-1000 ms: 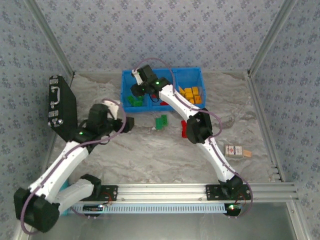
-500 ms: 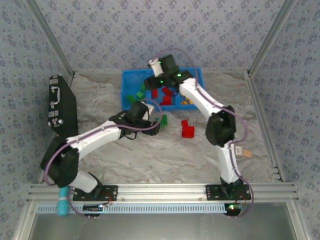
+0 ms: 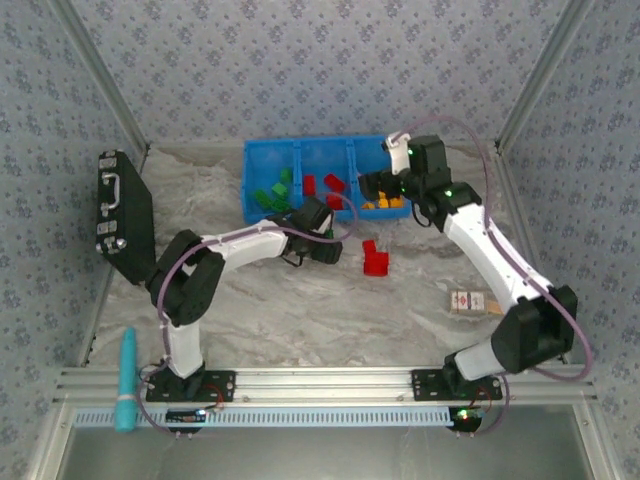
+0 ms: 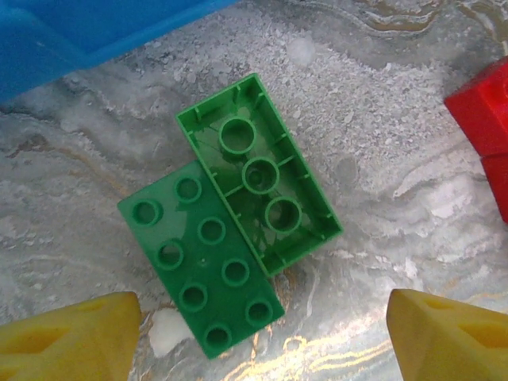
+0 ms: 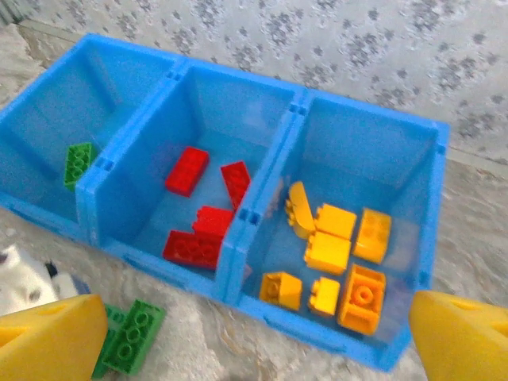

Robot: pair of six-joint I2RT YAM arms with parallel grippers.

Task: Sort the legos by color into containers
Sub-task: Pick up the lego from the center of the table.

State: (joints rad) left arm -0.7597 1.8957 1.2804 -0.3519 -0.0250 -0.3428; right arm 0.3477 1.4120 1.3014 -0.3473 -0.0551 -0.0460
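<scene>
The blue bin [image 3: 270, 155] has three compartments: several green bricks [image 5: 77, 163] in the left one, several red bricks [image 5: 193, 248] in the middle one and several orange-yellow bricks [image 5: 329, 252] in the right one. Two green bricks lie touching on the table in front of the bin, one studs up [image 4: 202, 266] and one upside down [image 4: 258, 175]. My left gripper [image 4: 258, 341] hangs open right above them, its yellow fingertips [image 4: 67, 337] wide apart. A pair of red bricks [image 3: 375, 260] sits just to its right. My right gripper [image 3: 380, 185] is open and empty over the bin's right compartment.
A black case with a metal handle [image 3: 120, 215] leans at the far left. Near the right side of the table lies a small red-and-white box [image 3: 470, 302]. A teal cylinder [image 3: 125, 380] rests by the front rail at left. Patterned walls close in the table.
My left arm swung right from near the black case and now hovers over the green bricks. My right arm swept from the bin's left end to its right end.
</scene>
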